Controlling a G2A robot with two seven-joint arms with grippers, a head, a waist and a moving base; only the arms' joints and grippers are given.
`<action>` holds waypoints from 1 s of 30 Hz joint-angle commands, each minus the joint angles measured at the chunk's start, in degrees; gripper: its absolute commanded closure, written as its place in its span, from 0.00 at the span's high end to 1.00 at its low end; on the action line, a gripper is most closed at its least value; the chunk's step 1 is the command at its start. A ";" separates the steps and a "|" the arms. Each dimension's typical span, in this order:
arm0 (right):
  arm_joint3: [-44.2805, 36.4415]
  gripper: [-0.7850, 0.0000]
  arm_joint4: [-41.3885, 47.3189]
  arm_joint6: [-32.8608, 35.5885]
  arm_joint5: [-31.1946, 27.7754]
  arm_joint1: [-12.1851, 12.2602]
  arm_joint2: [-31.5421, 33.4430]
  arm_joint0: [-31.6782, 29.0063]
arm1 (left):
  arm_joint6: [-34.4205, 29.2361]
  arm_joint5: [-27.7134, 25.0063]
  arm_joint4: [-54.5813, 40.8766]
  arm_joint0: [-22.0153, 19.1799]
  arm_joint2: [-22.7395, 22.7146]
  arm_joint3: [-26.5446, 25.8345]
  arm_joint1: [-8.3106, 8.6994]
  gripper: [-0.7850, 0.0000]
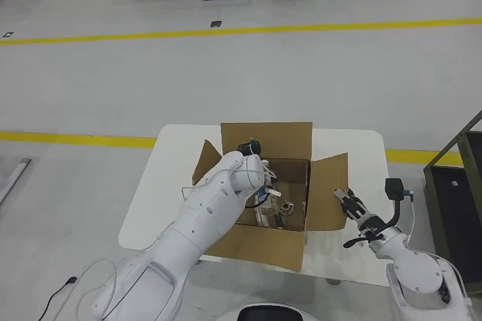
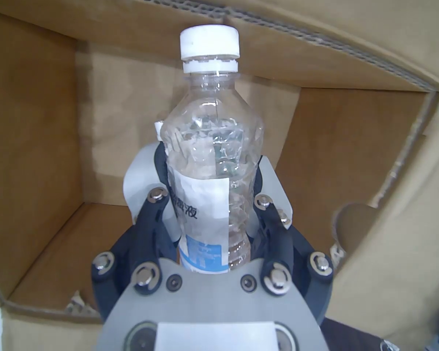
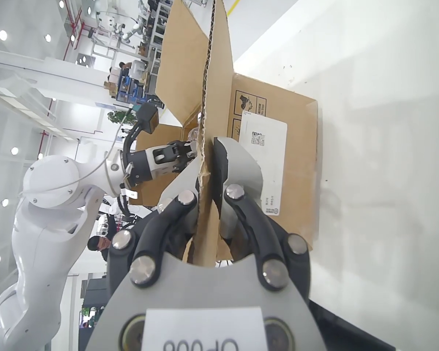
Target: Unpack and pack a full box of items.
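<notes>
An open cardboard box (image 1: 257, 241) stands on the white table (image 1: 153, 201), flaps spread. My left gripper (image 2: 210, 169) is over the box's inside, shut on a clear plastic bottle (image 2: 214, 169) with a white cap and a white-and-blue label, held upright. From the right wrist view, that gripper (image 3: 184, 147) is seen beyond the flap. My right gripper (image 3: 205, 162) is at the box's right side, shut on the edge of the right flap (image 3: 212, 85), also seen from above (image 1: 343, 197). Several small items (image 1: 277, 210) lie on the box floor.
The box (image 3: 274, 155) carries a white label on its outer wall. The table's right part (image 1: 361, 152) and left part are bare. A dark metal rack (image 1: 466, 201) stands to the right of the table.
</notes>
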 commanded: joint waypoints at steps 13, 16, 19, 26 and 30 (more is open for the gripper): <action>2.27 0.00 -4.54 3.40 -3.83 1.22 2.75 3.01 | -16.20 4.87 10.17 1.06 -7.47 -21.32 5.00 0.00; 2.92 0.00 -4.09 3.78 -4.10 1.44 3.61 3.36 | -16.68 4.61 12.60 2.79 -9.60 -25.41 6.08 0.00; 3.80 0.00 -3.03 3.93 -4.19 1.59 4.41 3.80 | -16.83 4.45 13.27 3.68 -10.93 -27.30 6.57 0.00; 4.83 0.00 -3.55 7.91 -5.64 2.38 6.67 4.24 | -16.83 4.45 13.27 3.68 -10.93 -27.30 6.57 0.00; 6.32 0.00 -3.08 8.42 -6.19 2.67 7.26 4.89 | -16.83 4.45 13.27 3.68 -10.93 -27.30 6.57 0.00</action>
